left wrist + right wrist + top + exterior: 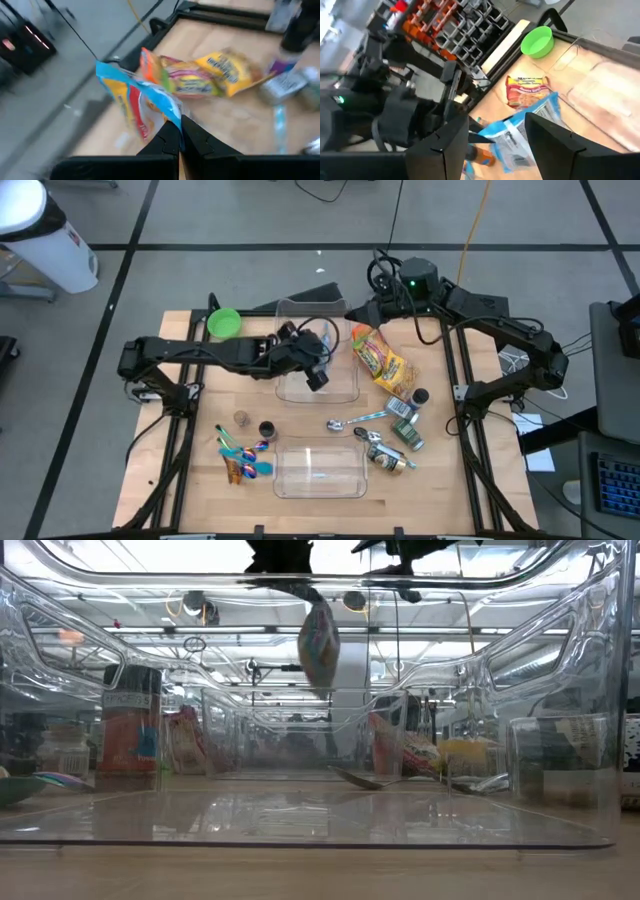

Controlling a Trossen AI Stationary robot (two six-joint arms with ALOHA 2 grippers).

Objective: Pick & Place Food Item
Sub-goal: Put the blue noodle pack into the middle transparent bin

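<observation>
A snack bag point(135, 95), blue with yellow, red and white print, hangs in the air over the far clear container point(345, 388). In the low view the bag point(318, 645) dangles well above the table. My left gripper point(180, 134) reaches in from the table's left and is shut on it. My right gripper point(497, 127) comes from the far right and stands open. In its wrist view its fingers stand on either side of the bag point(520, 135). In the low view it stays apart from the bag. My left gripper pinches the bag's blue edge point(172, 116) between its two fingers. The fingers slant downward from the table's left. The bag is lifted clear and hangs slack below the fingers, above the far container.
A yellow and orange snack bag point(382, 360) lies right of the far container. A second clear container point(320, 472) stands near the front. A spoon point(360, 420), bottles point(405, 430), a green bowl point(223, 323) and coloured utensils point(240, 460) lie around them.
</observation>
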